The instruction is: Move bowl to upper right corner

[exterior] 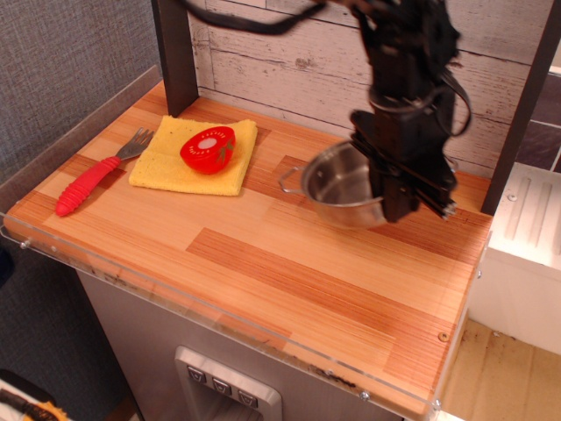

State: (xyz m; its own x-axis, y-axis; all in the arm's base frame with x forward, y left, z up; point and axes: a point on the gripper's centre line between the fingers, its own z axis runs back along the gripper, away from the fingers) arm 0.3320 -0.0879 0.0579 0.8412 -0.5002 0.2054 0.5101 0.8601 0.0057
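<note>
Clamped on the right rim of the bowl [340, 184], the pincer [405, 200] is seen holding it tilted, mouth turned toward the camera, above the desk [263, 263] near the back right. For a clean finish, the bowl should be levelled, carried a little further toward the upper right corner [460, 189], and lowered flat before release, well apart from the red tomato toy [209, 148].

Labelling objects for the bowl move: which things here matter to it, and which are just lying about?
Job:
bowl
gripper, shut on the bowl
upper right corner of the tabletop

Lying about:
tomato toy
yellow cloth
red-handled fork
</note>
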